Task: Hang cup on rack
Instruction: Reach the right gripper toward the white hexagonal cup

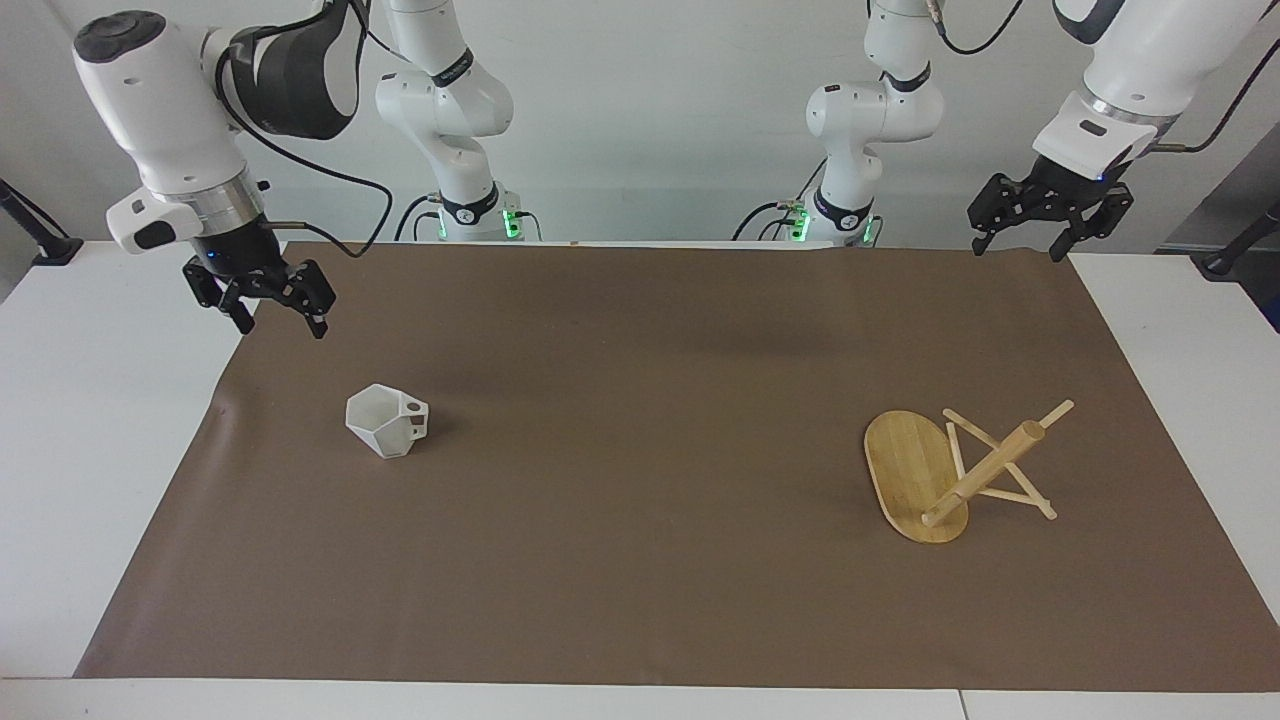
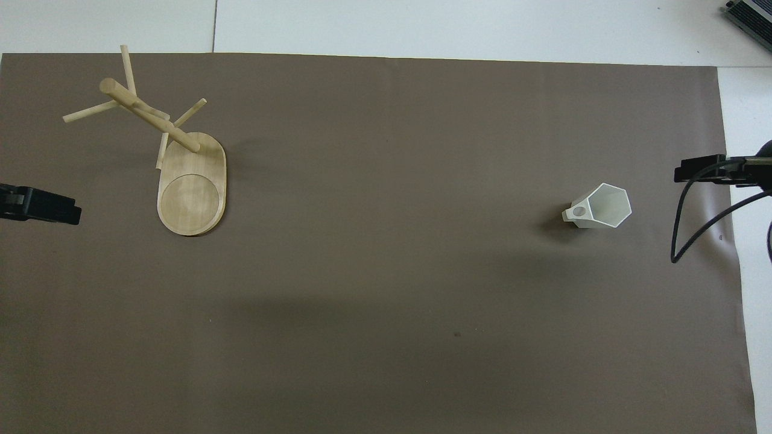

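Observation:
The white faceted cup (image 1: 385, 421) (image 2: 600, 206) sits on the brown mat toward the right arm's end, mouth up, its square handle pointing toward the middle of the table. The bamboo rack (image 1: 915, 470) (image 2: 192, 193) stands toward the left arm's end, its post at the end of the oval base farther from the robots, with thin pegs crossing it. My right gripper (image 1: 281, 325) (image 2: 702, 170) hangs open and empty over the mat's edge, apart from the cup. My left gripper (image 1: 1016, 250) (image 2: 42, 206) waits open and empty over the mat's edge near the rack.
The brown mat (image 1: 640, 560) covers most of the white table (image 1: 90, 450). A black cable (image 2: 693, 223) loops down from the right arm's wrist. A dark device corner (image 2: 751, 15) shows at the table's edge farthest from the robots.

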Controlling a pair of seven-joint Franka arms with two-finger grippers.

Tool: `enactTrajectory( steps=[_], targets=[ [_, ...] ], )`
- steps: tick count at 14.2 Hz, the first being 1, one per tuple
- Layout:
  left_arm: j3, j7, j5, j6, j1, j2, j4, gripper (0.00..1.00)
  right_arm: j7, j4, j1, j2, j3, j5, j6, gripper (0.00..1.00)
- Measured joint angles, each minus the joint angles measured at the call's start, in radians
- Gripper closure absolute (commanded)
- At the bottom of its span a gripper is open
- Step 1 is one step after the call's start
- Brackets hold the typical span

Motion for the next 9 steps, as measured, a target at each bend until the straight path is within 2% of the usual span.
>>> enactTrajectory(
  steps=[5, 9],
  targets=[
    [0.0, 0.0, 0.0, 0.0, 0.0, 0.0, 0.0, 0.0, 0.0, -0.036, 0.003, 0.104, 0.001, 0.0, 0.104, 0.0],
    [0.0, 0.0, 0.0, 0.0, 0.0, 0.0, 0.0, 0.0, 0.0, -0.083, 0.02, 0.148, 0.001, 0.0, 0.213, 0.0]
  ],
)
